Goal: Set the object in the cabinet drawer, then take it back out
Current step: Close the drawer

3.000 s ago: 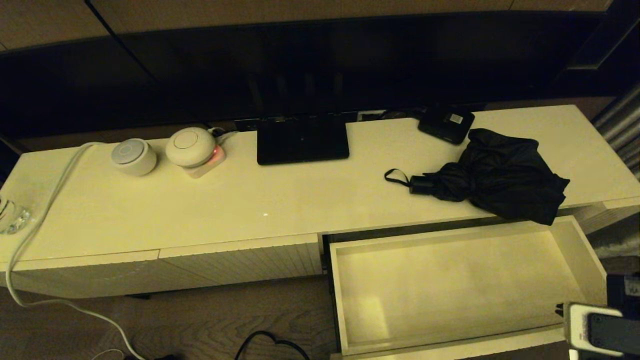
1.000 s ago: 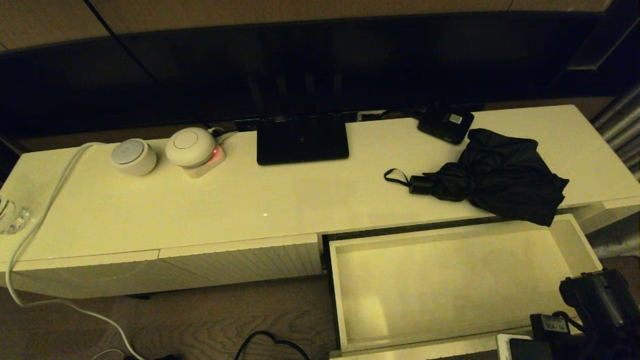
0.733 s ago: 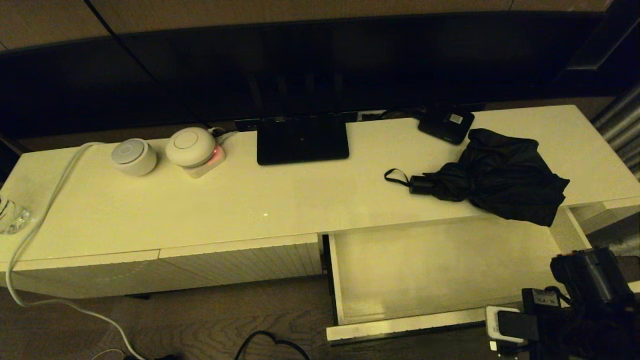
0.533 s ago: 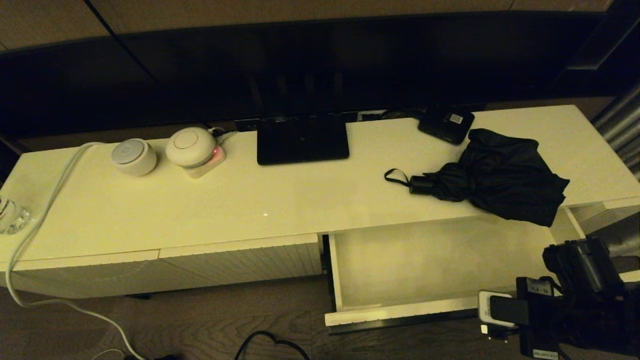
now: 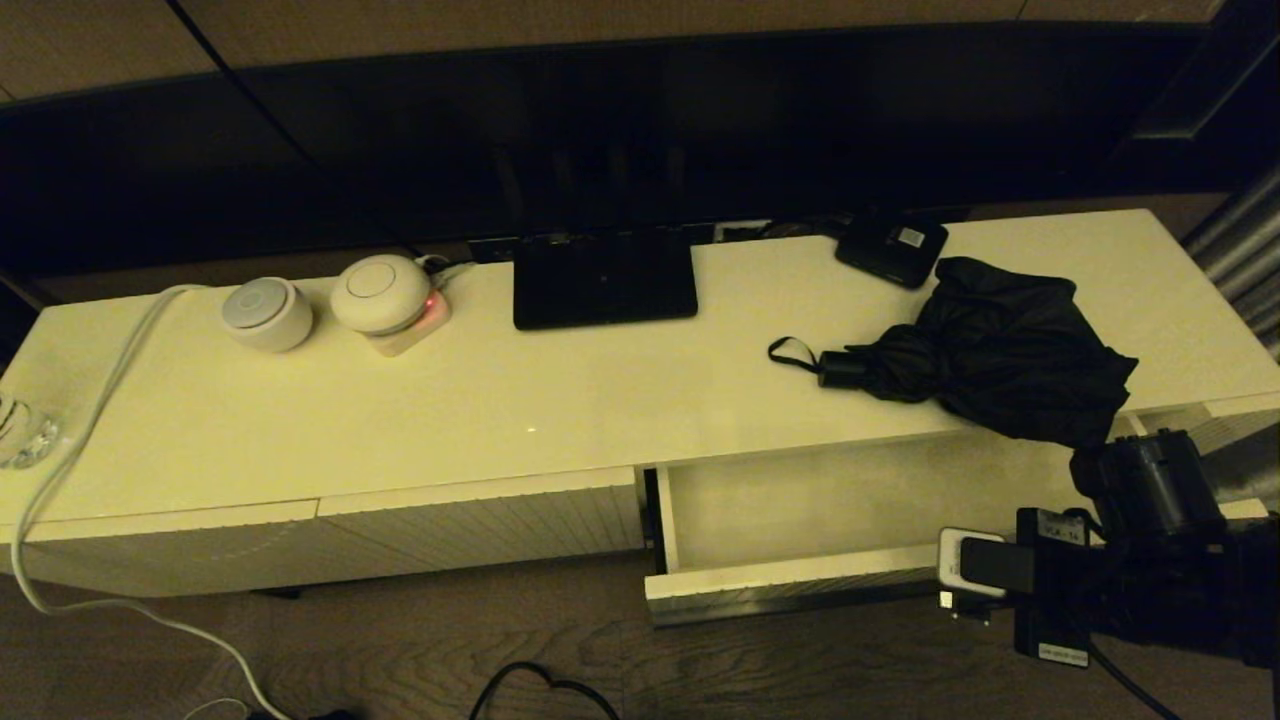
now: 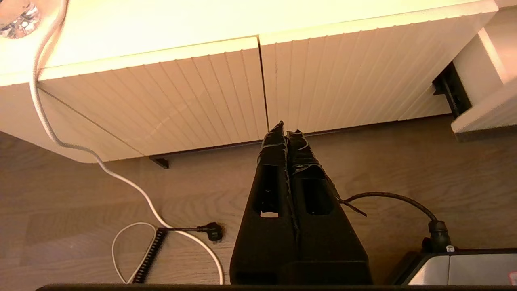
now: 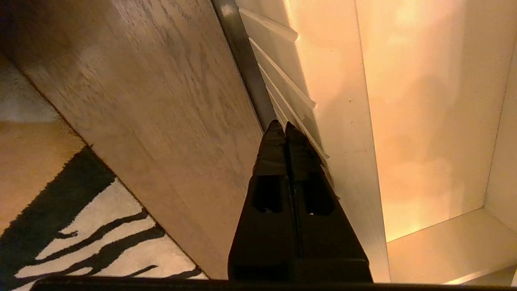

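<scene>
The black folding umbrella (image 5: pixel 1000 360) lies on the cabinet top at the right, its handle and wrist loop pointing left and its fabric hanging over the front edge. Below it the cabinet drawer (image 5: pixel 790 590) stands partly out, and the part of its inside that shows is bare. My right arm (image 5: pixel 1130 560) is at the drawer's right end. In the right wrist view my right gripper (image 7: pixel 280 124) is shut, its tips against the drawer's ribbed front (image 7: pixel 291 109). My left gripper (image 6: pixel 286 130) hangs shut and empty over the floor before the fixed ribbed panels (image 6: pixel 202 93).
On the cabinet top are a flat black stand base (image 5: pixel 604 278), a small black box (image 5: pixel 893 248), two round white devices (image 5: pixel 267 312) and a white cable (image 5: pixel 90 400). A black cable (image 5: pixel 540 690) lies on the floor. A striped rug (image 7: pixel 60 226) lies near the right arm.
The drawer has slid back from wide open to only partly out. My right arm has moved toward the cabinet with it. The umbrella has stayed put.
</scene>
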`<state>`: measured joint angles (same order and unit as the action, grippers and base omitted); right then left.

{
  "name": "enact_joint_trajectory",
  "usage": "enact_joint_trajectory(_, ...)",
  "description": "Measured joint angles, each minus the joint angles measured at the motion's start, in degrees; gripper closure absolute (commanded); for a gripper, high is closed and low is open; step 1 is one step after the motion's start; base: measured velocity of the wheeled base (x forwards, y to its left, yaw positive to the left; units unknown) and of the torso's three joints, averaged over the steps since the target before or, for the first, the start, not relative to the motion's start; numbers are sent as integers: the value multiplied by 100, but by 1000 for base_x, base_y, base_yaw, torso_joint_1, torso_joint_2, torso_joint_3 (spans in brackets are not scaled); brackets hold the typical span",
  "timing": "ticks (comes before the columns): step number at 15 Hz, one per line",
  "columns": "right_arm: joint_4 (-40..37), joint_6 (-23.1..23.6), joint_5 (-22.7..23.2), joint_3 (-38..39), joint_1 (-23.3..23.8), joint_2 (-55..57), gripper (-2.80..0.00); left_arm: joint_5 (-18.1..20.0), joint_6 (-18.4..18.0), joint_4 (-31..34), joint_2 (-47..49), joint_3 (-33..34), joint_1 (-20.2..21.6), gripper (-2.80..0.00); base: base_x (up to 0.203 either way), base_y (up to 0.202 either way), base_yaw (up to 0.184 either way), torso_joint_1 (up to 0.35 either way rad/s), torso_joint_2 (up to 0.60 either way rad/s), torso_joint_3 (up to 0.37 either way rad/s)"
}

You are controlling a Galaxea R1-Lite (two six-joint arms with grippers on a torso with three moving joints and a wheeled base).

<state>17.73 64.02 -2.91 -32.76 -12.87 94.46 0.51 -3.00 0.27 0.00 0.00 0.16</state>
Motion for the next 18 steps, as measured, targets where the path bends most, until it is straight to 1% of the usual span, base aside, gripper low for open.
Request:
enact_joint_trajectory(3, 607, 0, -202, -222, 6, 115, 0, 1, 2, 0, 0, 0, 0, 0, 0, 0, 0, 0, 0, 0)
enact_joint_trajectory(6, 805, -30, -340, -406, 9, 219, 0, 1, 0, -2, 0, 0, -2, 0, 0, 0, 0, 0, 0, 0)
enact_joint_trajectory(10, 1073, -276, -479, -760, 19, 411, 0, 1, 0, -2, 0, 0, 0, 0, 0, 0, 0, 0, 0, 0)
enact_joint_trajectory(15, 978, -495, -683, -1188, 0, 598, 0, 1, 2, -2, 0, 0, 0, 0, 0, 0, 0, 0, 0, 0)
enact_joint_trajectory(18, 917, -554, -719, -1073, -33, 329, 0, 0, 2, 0, 0, 0, 0, 0, 0, 0, 0, 0, 0, 0)
